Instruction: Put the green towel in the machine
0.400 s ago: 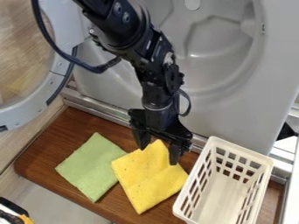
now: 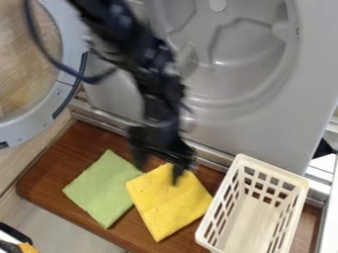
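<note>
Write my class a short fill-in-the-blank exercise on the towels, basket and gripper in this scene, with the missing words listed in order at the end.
On the brown board lie ____ towels.
Seen from the basket, the farther towel is coloured ____.
The nearer towel is coloured ____, and the gripper hangs near its upper edge.
In the camera view, the basket stands to the ____ of the towels.

Missing words: two; green; yellow; right

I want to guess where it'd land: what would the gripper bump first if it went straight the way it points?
Probably the yellow towel, since the gripper points down toward its upper part, though depth is hard to judge.
</note>
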Motion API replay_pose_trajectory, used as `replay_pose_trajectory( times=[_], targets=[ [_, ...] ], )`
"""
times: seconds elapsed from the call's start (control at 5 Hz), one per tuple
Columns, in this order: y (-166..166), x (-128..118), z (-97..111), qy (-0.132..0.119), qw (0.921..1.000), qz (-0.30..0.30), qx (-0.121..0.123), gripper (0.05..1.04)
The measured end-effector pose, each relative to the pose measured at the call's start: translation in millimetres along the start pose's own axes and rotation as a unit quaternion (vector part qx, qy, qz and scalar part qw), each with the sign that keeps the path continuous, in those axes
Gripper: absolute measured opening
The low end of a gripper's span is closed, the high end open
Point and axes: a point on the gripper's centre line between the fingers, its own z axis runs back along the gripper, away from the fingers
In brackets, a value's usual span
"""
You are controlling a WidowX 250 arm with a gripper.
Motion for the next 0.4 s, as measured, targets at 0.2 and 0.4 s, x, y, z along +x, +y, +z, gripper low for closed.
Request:
replay_pose_trajectory(
  times=[0.2,0.4],
  targets=[
    [44.0,-13.3,3.5,-0.011,0.9984,0.05,0.022,1.001],
    [96.0,-23.0,2.1,-0.031,0.9921,0.117,0.032,1.001]
  ],
)
